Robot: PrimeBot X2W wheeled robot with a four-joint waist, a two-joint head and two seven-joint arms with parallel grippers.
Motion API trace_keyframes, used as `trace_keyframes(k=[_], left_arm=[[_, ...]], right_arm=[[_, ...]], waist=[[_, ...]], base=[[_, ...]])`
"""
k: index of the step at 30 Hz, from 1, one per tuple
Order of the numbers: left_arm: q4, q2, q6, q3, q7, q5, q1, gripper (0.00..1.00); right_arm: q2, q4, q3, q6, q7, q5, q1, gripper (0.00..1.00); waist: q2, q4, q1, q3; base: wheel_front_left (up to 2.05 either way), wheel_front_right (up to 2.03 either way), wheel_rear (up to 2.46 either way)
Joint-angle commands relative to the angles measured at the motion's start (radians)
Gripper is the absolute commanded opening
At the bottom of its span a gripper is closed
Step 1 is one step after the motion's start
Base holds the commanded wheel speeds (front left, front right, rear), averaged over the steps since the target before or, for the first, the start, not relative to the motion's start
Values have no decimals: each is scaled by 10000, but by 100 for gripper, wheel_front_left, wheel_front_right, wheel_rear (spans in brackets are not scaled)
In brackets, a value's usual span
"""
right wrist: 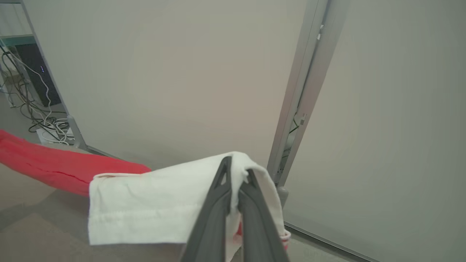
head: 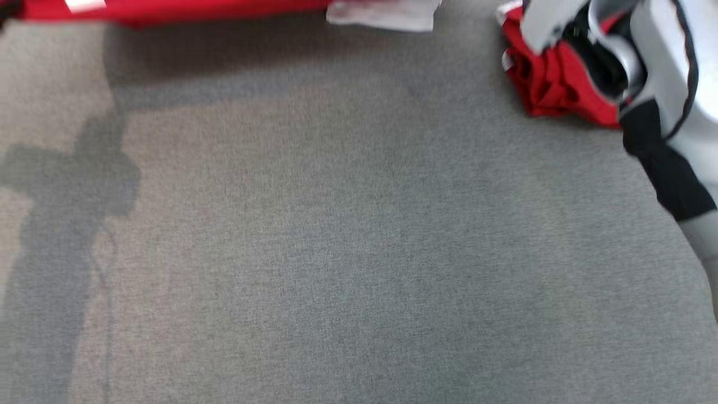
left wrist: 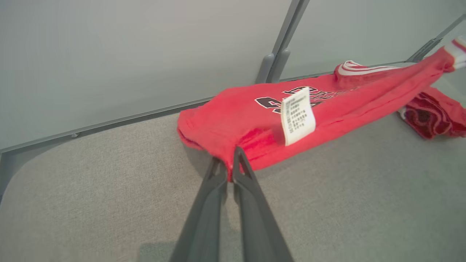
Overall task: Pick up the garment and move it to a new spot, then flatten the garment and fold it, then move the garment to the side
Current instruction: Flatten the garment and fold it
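Two pale wall panels (left wrist: 127, 54) edge the grey fabric surface (head: 359, 252) behind the garment (left wrist: 236, 120).

Soft cloth on a cloth-covered bench
The garment (left wrist: 233, 120) is matt red knit with a smooth white printed label (left wrist: 296, 116); the bench (head: 359, 252) wears grey, finely rough woven fabric; the left tool (left wrist: 228, 157) looks dark matt plastic; the forearm (head: 667, 50), upper right, glossy pale plastic.
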Motion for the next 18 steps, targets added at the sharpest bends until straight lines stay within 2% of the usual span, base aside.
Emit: trace_keyframes(k=[1,6,10,18], left_arm=[[-95,87,-2,12,107,-63,362,0],[-567,149,-2,-15,529,-290,1682,0],[-862,70,-2,-15,385,-1032,2829,0],[-1212,366,-2,-14,268,-1370,4580,0]], right_arm=[[-217,-249,91,0,269,281,348,0],[-1046,-1426,523,0,1708,1415,1843,0],[-1685,-2341,619,0,2606,2194,3295,0],[-2719,-3905,92,0,3978,3320,5751,0]], waist=[[0,-68,0,-704],[0,-126,0,-1609],[0,-147,0,-2411],[0,-168,0,-3407]], base=[[0,0,0],[0,0,0],[0,0,0],[0,0,0]])
